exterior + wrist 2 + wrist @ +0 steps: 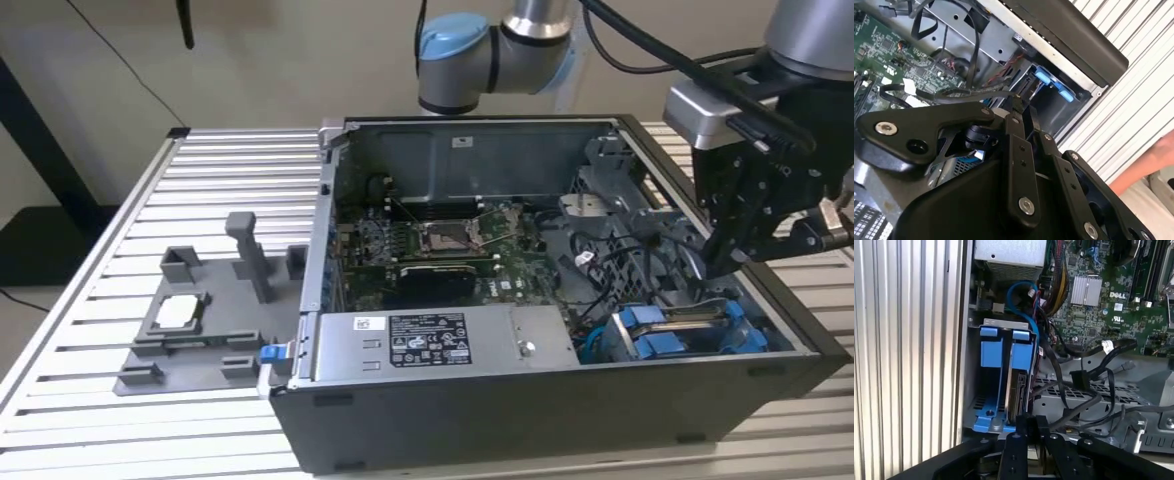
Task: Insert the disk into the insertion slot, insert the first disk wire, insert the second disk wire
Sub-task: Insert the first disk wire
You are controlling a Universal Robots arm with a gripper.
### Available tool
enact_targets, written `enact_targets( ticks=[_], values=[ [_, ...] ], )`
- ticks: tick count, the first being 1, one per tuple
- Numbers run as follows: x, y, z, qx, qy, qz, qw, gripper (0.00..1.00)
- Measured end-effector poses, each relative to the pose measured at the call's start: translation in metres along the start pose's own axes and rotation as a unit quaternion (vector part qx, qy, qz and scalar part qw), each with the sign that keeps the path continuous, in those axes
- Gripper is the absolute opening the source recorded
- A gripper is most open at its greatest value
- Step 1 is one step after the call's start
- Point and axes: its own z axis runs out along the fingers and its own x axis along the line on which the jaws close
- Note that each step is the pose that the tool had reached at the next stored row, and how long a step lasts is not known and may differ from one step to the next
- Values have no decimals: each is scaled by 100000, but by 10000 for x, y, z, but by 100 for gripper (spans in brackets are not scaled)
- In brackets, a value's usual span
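Observation:
The disk (1017, 390) stands on edge in its blue carrier (991, 352) inside the insertion slot (683, 335), at the near corner of the open computer case on the exterior view's right. My gripper (727, 265) hangs just above that bay, its black fingers (1020, 427) nearly shut, most likely on something thin. Loose black disk wires with connectors (1079, 378) lie beside the bay, close to the fingertips. A blue cable (1021, 295) loops behind the slot. In the second wrist view the gripper (1016, 102) points toward the blue rail (1054, 85).
A silver power supply (427, 340) with a white sticker fills the case's front. The green motherboard (454, 245) lies behind it. A grey fixture (200, 330) holding a small silver chip (180, 312) sits on the slatted table. A person's hand (1149, 167) is nearby.

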Motion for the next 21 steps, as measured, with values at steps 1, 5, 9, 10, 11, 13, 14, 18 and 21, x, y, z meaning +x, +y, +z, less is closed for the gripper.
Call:
enact_targets(
  ticks=[1, 5, 9, 10, 11, 13, 14, 18, 21],
  values=[
    [9, -24, 5, -606, -55, 16, 99998, 19],
    [37, -106, 32, -2398, -225, 48, 99971, 19],
    [48, -127, 71, -3161, -289, 210, 99949, 19],
    [48, -125, 82, -3163, -281, 341, 99949, 19],
    [48, -125, 88, -3161, -329, 451, 99948, 19],
    [48, -125, 89, -3161, -332, 484, 99948, 19],
    [48, -125, 89, -3161, -329, 486, 99948, 19],
    [48, -125, 91, -3160, -341, 488, 99948, 19],
    [48, -125, 99, -3400, -379, 489, 99940, 19]
  ],
)
